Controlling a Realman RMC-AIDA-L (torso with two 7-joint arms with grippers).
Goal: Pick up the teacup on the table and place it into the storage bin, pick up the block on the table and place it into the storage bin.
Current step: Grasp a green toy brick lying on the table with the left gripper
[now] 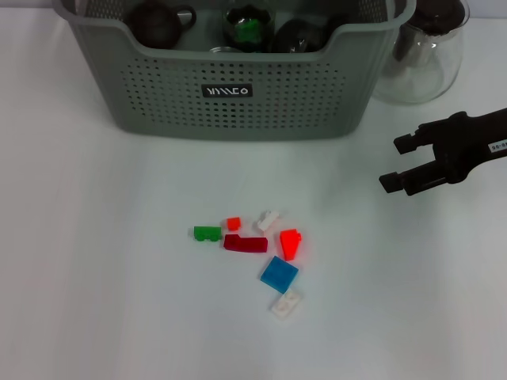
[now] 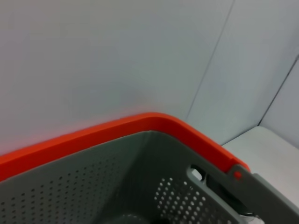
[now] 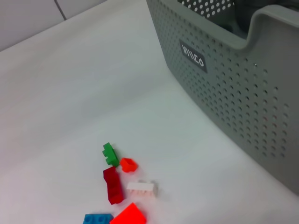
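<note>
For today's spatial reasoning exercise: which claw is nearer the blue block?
Right. The right claw hovers well off to the right of the blue block; the left claw is out of the head view.

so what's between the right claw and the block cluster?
Nothing. In the head view, only bare white table separates the right claw from the blocks. The storage bin sits farther back, off that line.

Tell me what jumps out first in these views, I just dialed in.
The bright blocks scattered mid-table, in front of the storage bin, which already holds dark cups. The right end effector hangs open off to their right, nothing in it; a glass pitcher stands beside the bin's right end.
</note>
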